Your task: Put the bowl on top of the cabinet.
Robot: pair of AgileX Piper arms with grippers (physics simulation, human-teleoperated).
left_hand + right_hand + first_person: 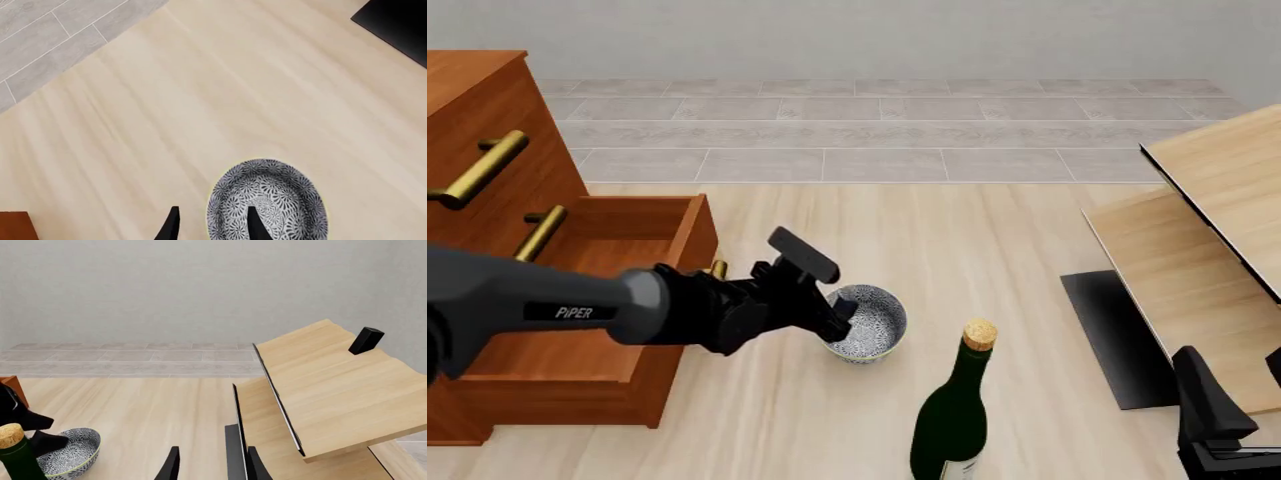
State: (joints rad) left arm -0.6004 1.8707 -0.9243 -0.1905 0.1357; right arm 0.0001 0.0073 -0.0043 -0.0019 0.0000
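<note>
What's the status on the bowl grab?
Left tool open astride bowl rim, one finger inside. Right tool open, parked. Bowl on table; corked bottle close by.

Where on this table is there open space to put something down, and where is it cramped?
A wide bare stretch runs from the bowl and bottle back to the grey tiled strip, between the cabinet and the pale wood panels. It is crowded at the open drawer, where the left claw meets the bowl's rim.

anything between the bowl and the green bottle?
Nothing. In the front view only bare table separates the bowl from the corked bottle; the left gripper sits at the bowl's opposite rim.
</note>
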